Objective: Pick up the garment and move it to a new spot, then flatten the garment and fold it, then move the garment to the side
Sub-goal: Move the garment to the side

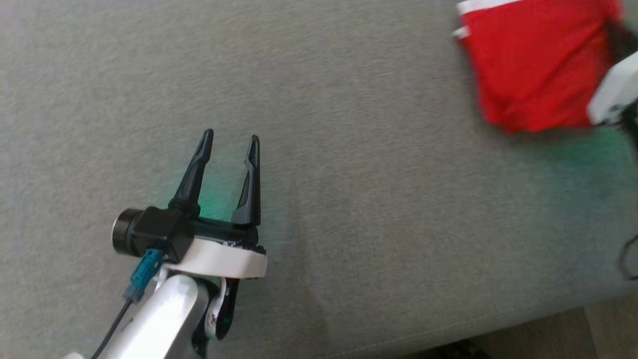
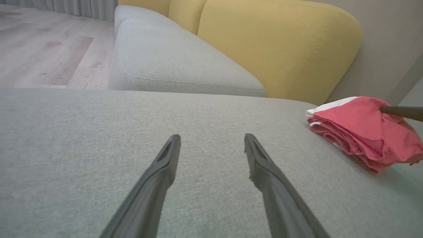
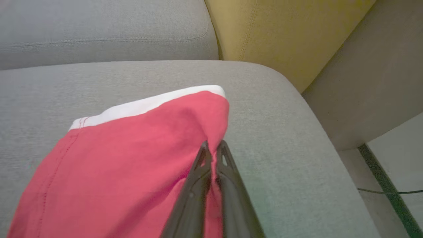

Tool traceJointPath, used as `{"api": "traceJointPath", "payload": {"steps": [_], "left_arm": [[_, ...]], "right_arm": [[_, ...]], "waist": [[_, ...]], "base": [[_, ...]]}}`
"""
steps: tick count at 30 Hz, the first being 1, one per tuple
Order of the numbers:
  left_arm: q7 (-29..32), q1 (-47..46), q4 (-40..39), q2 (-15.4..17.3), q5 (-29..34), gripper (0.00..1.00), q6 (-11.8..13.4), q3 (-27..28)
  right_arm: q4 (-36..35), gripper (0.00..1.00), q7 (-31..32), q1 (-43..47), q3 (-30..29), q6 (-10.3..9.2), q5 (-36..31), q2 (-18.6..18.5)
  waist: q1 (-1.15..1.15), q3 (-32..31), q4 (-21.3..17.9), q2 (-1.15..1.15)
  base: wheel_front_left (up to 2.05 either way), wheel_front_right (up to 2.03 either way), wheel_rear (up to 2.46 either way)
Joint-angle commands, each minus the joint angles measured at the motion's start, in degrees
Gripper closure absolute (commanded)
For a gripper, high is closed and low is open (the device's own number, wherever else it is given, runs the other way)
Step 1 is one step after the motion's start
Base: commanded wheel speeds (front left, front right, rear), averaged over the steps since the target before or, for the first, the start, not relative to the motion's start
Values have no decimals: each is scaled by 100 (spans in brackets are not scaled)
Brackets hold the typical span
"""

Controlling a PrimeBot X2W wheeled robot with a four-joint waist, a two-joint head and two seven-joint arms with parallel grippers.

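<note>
- Item inspected: a red garment (image 1: 533,65) with a white hem band (image 3: 145,105). It lies as a folded bundle at the upper right of the head view, on the grey sofa seat cushion (image 1: 349,149).
- Handling, in our judgement: the cloth is light, soft and limp, and not fragile. The left wrist view shows stacked layers at the bundle's side, and these would likely slide apart or sag open if lifted carelessly.
- Where to hold, in our judgement: pinch at an edge so that every layer is caught. Taking the top layer alone risks undoing the fold.
- We find the right claw (image 3: 214,144) closed tight on a raised ridge of the red cloth at the bundle's edge, at lower centre of the right wrist view.
- Right arm pose: its pale wrist casing (image 1: 610,92) sits at the right edge of the head view, overlapping the garment. In the left wrist view, a dark finger enters nearly level from the right edge.
- We find the left claw (image 1: 232,135) spread wide and holding nothing, at lower left of the head view, well apart from the garment.
- Left arm pose: the forearm rises from the bottom edge, and the fingers point up the frame over bare cushion.
</note>
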Motion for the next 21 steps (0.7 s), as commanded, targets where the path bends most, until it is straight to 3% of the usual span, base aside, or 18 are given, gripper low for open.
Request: {"api": "traceJointPath", "payload": {"steps": [1, 9, 11, 12, 21], "left_arm": [[13, -149, -214, 103, 58, 0, 46, 184], [15, -198, -345, 128, 90, 0, 90, 177], [16, -210, -361, 131, 93, 0, 99, 176], [17, -215, -366, 131, 94, 0, 104, 174], [0, -162, -299, 95, 62, 0, 124, 119]], "right_arm": [[-86, 100, 27, -203, -24, -4, -89, -269], [348, 100, 46, -624, -262, -4, -422, -1000], [382, 22, -64, -679, -198, -4, -507, -1101], [403, 0, -145, -706, -194, -4, -548, -1131], [520, 0, -598, -729, 86, -4, -582, -1010]], "waist": [[0, 129, 182, 0], [0, 347, 468, 0], [0, 365, 494, 0], [0, 369, 504, 0], [0, 135, 519, 0]], "base": [[0, 0, 0], [0, 0, 0], [0, 0, 0], [0, 0, 0], [0, 0, 0]]}}
